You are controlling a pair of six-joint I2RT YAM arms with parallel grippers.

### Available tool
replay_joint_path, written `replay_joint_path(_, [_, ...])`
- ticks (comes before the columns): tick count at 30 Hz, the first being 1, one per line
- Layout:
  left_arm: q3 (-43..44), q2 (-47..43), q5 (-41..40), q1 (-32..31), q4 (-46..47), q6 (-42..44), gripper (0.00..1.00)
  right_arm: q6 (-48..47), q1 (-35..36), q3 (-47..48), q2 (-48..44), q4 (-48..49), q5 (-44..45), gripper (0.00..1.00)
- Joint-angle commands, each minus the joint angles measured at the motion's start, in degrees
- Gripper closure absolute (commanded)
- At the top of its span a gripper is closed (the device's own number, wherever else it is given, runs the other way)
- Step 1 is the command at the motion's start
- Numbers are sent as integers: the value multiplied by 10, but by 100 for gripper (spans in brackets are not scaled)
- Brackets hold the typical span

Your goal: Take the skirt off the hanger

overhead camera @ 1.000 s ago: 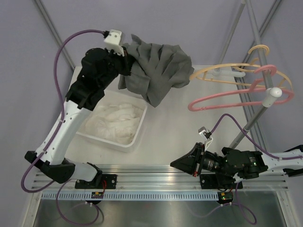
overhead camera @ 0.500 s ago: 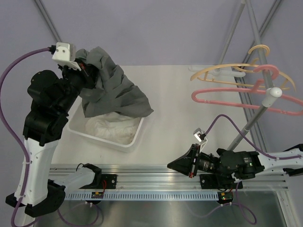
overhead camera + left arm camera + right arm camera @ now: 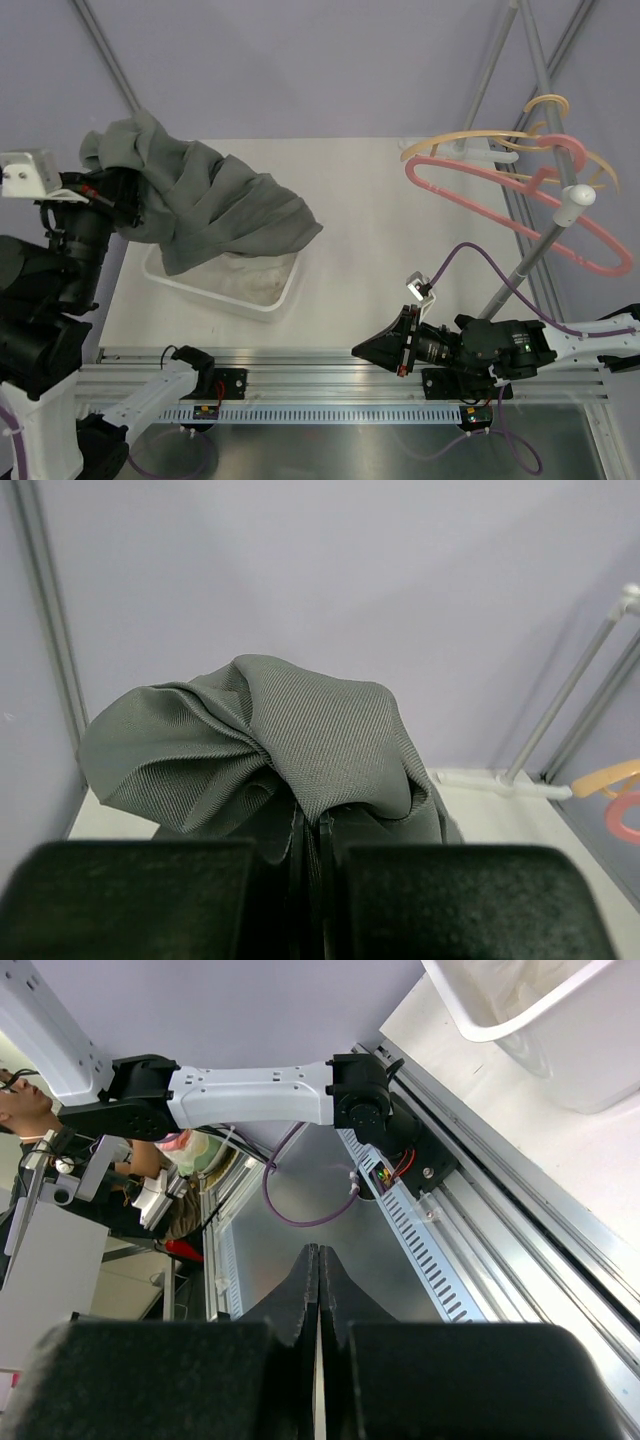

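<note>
The grey skirt hangs bunched from my left gripper, which is shut on a fold of it at the table's far left. Its lower part drapes over the white bin. In the left wrist view the skirt bulges out just above the closed gripper. The pink hanger hangs bare on the rack at the right, apart from the skirt. My right gripper hangs in the air near the near rail, shut with nothing in it; it also appears in the right wrist view.
White cloth lies in the bin under the skirt. Tan hangers hang beside the pink one on the rack pole, which slants up at the right. The aluminium rail runs along the near edge.
My left arm has swung the skirt leftwards, from the back middle near the hangers to over the bin. The pink hanger has swung and tilted. The right arm has barely moved.
</note>
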Motion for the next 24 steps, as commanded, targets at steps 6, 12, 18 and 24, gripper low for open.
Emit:
replay_joint_path(6, [-7, -22, -35, 3, 30, -1, 100, 8, 5, -2, 5, 26, 5, 100])
replay_joint_path(12, [-127, -1, 26, 3, 41, -34, 100, 9, 4, -7, 8, 36, 3, 100])
replay_joint_path(18, [-262, 23, 121, 2, 141, -78, 100, 17, 4, -13, -6, 28, 3, 100])
replay_joint_path(24, [-335, 42, 157, 4, 182, -145, 100, 22, 5, -26, -30, 26, 8, 100])
